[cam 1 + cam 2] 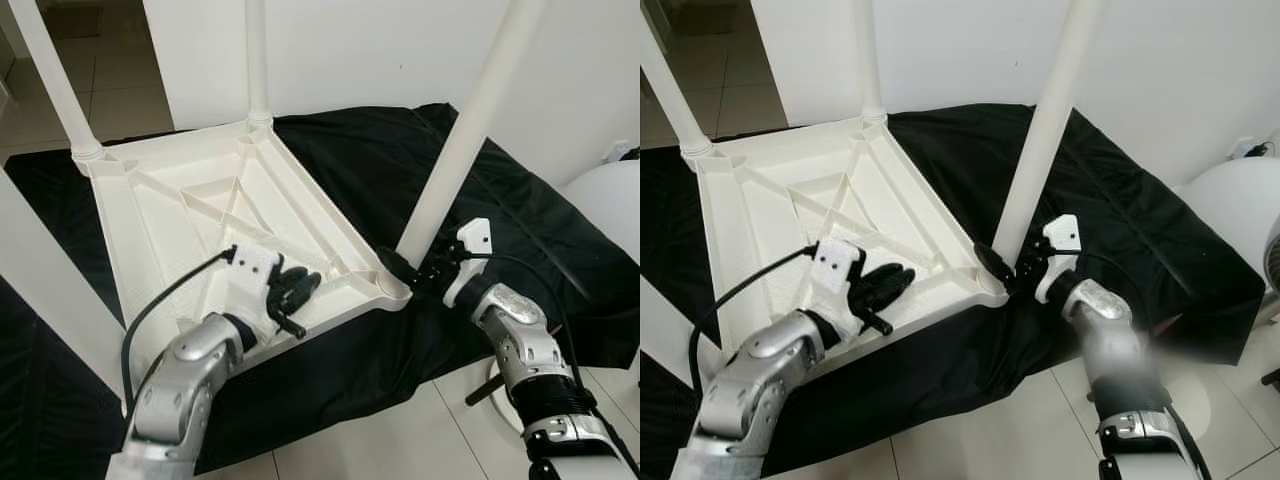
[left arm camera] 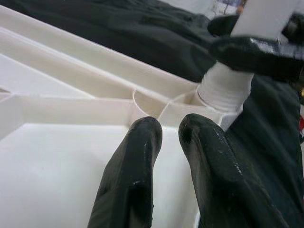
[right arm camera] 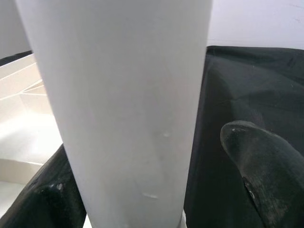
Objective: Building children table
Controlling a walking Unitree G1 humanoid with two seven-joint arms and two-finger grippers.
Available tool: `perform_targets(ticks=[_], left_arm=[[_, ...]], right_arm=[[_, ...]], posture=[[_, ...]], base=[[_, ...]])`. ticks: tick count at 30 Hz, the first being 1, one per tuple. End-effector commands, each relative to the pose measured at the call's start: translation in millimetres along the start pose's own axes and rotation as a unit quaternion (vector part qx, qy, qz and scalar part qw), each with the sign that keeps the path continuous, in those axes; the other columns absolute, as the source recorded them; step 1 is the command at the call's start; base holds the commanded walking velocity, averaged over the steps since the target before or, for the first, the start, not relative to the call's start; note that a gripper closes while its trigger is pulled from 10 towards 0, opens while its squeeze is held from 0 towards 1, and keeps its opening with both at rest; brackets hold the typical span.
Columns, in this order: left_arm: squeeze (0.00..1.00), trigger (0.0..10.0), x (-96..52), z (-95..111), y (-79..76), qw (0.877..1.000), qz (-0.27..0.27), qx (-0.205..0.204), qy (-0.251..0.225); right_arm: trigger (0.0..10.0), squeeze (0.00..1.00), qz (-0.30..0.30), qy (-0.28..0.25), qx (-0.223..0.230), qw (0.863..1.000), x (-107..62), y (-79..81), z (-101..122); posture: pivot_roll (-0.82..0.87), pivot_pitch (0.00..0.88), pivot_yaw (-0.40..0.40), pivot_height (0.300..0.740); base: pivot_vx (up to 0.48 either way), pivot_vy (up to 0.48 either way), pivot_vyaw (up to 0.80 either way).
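Tabletop: upturned white moulded-plastic children's tabletop [image 1: 200, 215] lies ribs-up on black cloth [image 1: 400, 160].
Leg: white plastic tube leg [image 1: 455, 150] stands in the near-right corner socket [image 1: 392, 288].
Right claw [image 1: 418, 268]: fingers close around the leg's base.
Left claw [image 1: 292, 292]: fingers nearly together, empty, hovering over the tabletop's underside.
Handling: probably light, stiff, smooth; grip low, near the socket.

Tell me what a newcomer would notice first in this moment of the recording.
A white plastic children's table lies upside down on a black cloth over the tiled floor, its white tube legs pointing up. The right gripper is closed around the base of the nearest white leg where it meets the table's corner socket. The left gripper hovers with fingers nearly together over the ribbed underside near that corner.
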State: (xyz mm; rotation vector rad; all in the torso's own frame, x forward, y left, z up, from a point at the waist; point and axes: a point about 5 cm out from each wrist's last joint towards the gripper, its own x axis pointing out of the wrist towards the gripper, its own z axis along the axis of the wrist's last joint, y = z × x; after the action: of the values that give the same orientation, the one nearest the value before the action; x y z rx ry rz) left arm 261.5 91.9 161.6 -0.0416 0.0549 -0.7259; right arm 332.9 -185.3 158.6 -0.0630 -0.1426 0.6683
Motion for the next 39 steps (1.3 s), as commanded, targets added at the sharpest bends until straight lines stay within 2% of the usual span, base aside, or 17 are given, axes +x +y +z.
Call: perform_targets(ticks=[1,3,10,11,12,13,18,19,21,22,23,24,26,27,28,29,39], left_arm=[[0.00,10.0,-1.6,3,-3.6,1.000,-0.012,0.018,-0.007],[0.00,10.0,-4.6,9,-8.8,0.998,-0.027,0.041,-0.026],[0.00,10.0,-4.5,8,-18.0,0.996,-0.069,0.052,-0.026],[0.45,10.0,-5.1,7,-20.4,0.995,-0.081,0.057,-0.025],[0.45,10.0,-5.1,7,-20.4,0.995,-0.081,0.057,-0.025],[1.00,10.0,-6.1,7,-22.6,0.994,-0.093,0.052,-0.029],[1.00,10.0,-5.9,6,-22.2,0.993,-0.087,0.070,-0.025],[0.37,10.0,-5.2,5,-20.4,0.993,-0.074,0.091,-0.022],[0.37,10.0,-5.1,5,-20.1,0.993,-0.072,0.096,-0.023],[0.00,10.0,-5.4,5,-20.9,0.992,-0.072,0.098,-0.023],[0.00,10.0,-5.7,4,-21.5,0.992,-0.073,0.098,-0.023],[0.00,10.0,-6.0,4,-22.0,0.992,-0.071,0.105,-0.022],[0.00,10.0,-6.3,4,-22.3,0.991,-0.068,0.114,-0.021],[0.00,10.0,-6.6,4,-21.8,0.990,-0.062,0.122,-0.023],[0.00,10.0,-6.7,4,-21.4,0.990,-0.059,0.126,-0.024],[0.00,10.0,-6.7,4,-20.3,0.990,-0.053,0.127,-0.025],[0.00,10.0,-6.2,3,-19.9,0.989,-0.036,0.137,-0.029]], right_arm=[[10.0,0.00,0.003,0.002,-0.009,1.000,0.2,-1.6,1],[10.0,0.00,0.012,0.003,-0.018,1.000,2.7,-3.8,3],[10.0,0.00,0.021,0.009,-0.026,0.999,10.0,-3.3,1],[10.0,0.00,0.024,0.012,-0.026,0.999,11.5,-2.5,0],[10.0,0.00,0.024,0.012,-0.026,0.999,11.5,-2.5,0],[10.0,0.00,0.029,0.013,-0.027,0.999,13.4,-1.3,0],[10.0,0.00,0.036,0.018,-0.033,0.999,16.0,-0.1,-1],[10.0,0.00,0.043,0.021,-0.033,0.998,17.1,0.5,-2],[10.0,0.00,0.045,0.021,-0.033,0.998,17.4,0.7,-2],[9.3,0.00,0.054,0.023,-0.037,0.998,17.8,1.9,-3],[9.3,0.00,0.059,0.025,-0.040,0.997,18.0,2.8,-3],[8.1,0.00,0.064,0.025,-0.043,0.997,18.3,3.1,-3],[8.1,0.00,0.067,0.025,-0.044,0.996,18.6,3.1,-4],[3.4,0.00,0.069,0.025,-0.045,0.996,18.9,2.5,-3],[3.4,0.00,0.070,0.026,-0.046,0.996,19.1,2.0,-3],[0.0,0.00,0.071,0.027,-0.048,0.996,19.3,1.5,-2],[0.0,0.00,0.078,0.036,-0.044,0.995,17.3,3.2,-8]], posture=[[-0.03,0.088,-0.026,0.740],[-0.03,0.085,-0.006,0.740],[-0.02,0.078,-0.005,0.740],[-0.01,0.072,-0.008,0.740],[-0.01,0.072,-0.008,0.740],[-0.01,0.070,-0.013,0.740],[-0.01,0.069,-0.014,0.740],[-0.01,0.069,-0.014,0.740],[-0.01,0.069,-0.014,0.740],[0.00,0.064,-0.021,0.740],[0.00,0.064,-0.021,0.740],[0.00,0.063,-0.024,0.740],[0.00,0.063,-0.024,0.740],[0.00,0.062,-0.030,0.740],[0.00,0.062,-0.030,0.740],[0.00,0.061,-0.032,0.740],[0.00,0.057,-0.041,0.740]], base=[[0.000,0.000,0.00],[0.000,0.000,0.00],[0.000,0.000,0.00],[0.000,0.000,0.00],[0.000,0.000,0.00],[0.000,0.000,0.00],[0.000,0.000,0.00],[0.000,0.000,0.00],[0.000,0.000,0.00],[0.000,0.000,0.00],[0.000,0.000,0.00],[0.000,0.000,0.00],[0.000,0.000,0.00],[0.000,0.000,0.00],[0.000,0.000,0.00],[0.000,0.000,0.00],[0.000,0.000,0.00]])
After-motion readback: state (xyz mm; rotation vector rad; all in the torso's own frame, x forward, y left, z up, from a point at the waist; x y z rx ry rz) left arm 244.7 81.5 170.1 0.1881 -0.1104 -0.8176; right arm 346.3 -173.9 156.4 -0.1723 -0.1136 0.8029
